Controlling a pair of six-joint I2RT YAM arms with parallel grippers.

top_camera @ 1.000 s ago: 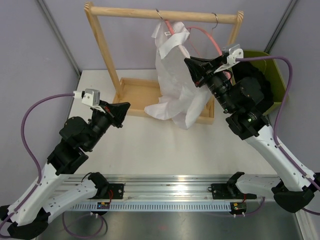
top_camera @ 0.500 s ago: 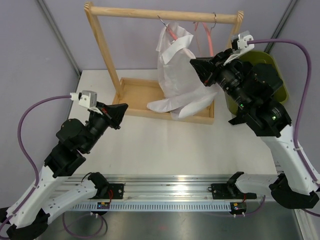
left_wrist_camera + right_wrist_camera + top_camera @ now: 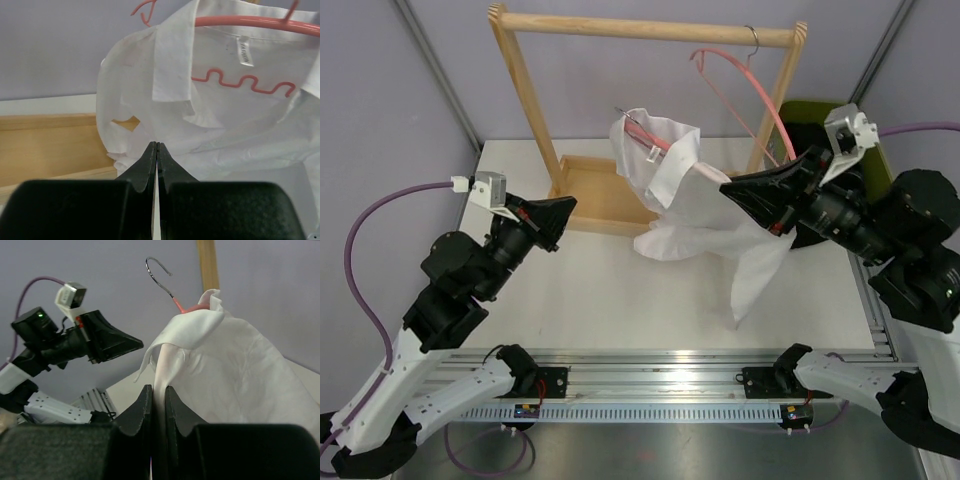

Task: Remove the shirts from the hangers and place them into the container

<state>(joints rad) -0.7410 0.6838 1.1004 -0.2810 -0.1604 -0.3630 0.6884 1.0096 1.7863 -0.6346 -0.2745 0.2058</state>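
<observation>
Lavender walls back a white table (image 3: 590, 290) where the right fingers (image 3: 725, 187) pinch a fold of the white shirt (image 3: 695, 205), clamped narrowly on the cloth near its collar. The shirt hangs in the air over the table's far right part, clear of the wooden rack (image 3: 650, 28), with a pink hanger (image 3: 655, 140) in its neck. The left fingers (image 3: 572, 204), pressed together and empty, point at it from the left, apart. Another pink hanger (image 3: 745, 85) hangs bare on the rail. An olive container (image 3: 810, 107), mostly hidden behind the right arm, seems to sit at the far right corner.
</observation>
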